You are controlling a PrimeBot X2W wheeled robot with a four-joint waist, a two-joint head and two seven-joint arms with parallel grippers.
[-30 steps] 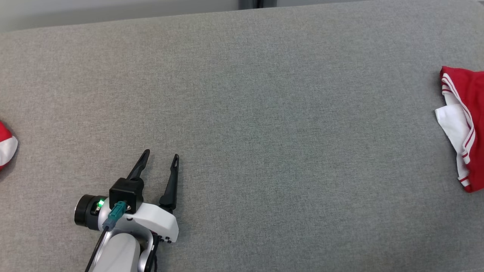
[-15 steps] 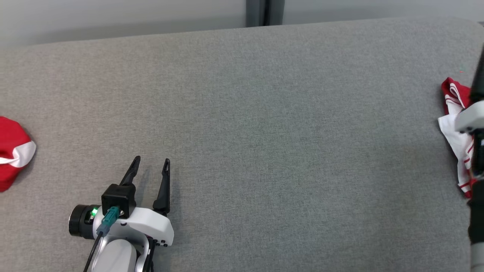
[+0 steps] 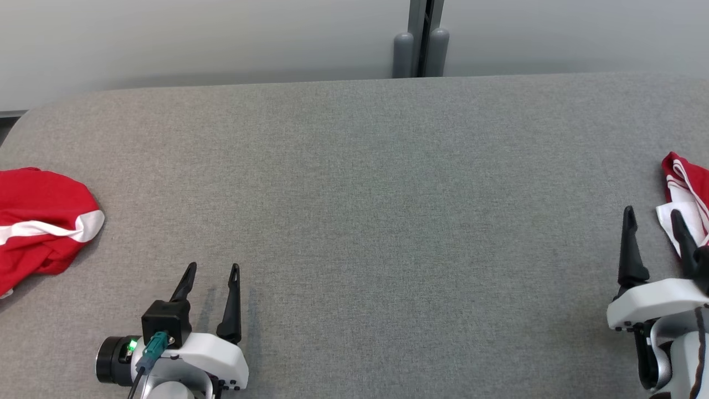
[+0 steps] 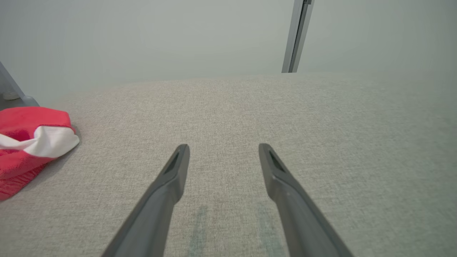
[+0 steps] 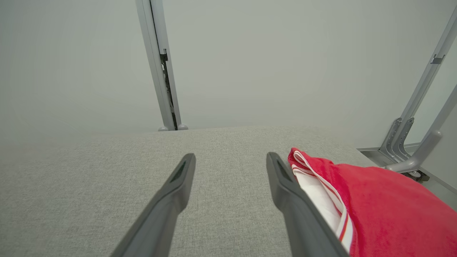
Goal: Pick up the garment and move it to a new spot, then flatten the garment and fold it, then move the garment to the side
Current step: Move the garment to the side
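A crumpled red garment with a white band (image 3: 39,216) lies at the left edge of the grey cloth table (image 3: 365,221). It also appears in the left wrist view as a red and white garment (image 4: 28,142), far left of my fingers. A second red garment with white striped trim (image 3: 687,188) lies at the right edge. My left gripper (image 3: 213,267) is open and empty over bare table at the lower left, its jaws wide in the wrist view (image 4: 224,146). My right gripper (image 3: 651,211) is open at the lower right. Its right finger is beside the striped garment (image 5: 385,207); whether they touch I cannot tell (image 5: 231,155).
A pale wall with a grey vertical post (image 3: 421,39) stands behind the table's far edge. Metal frame legs (image 5: 410,142) rise past the table's right end. The table's left corner is rounded (image 3: 22,119).
The head camera has shifted, so the far wall and more of the left garment now show. The right arm has come into view at the lower right, beside the striped garment.
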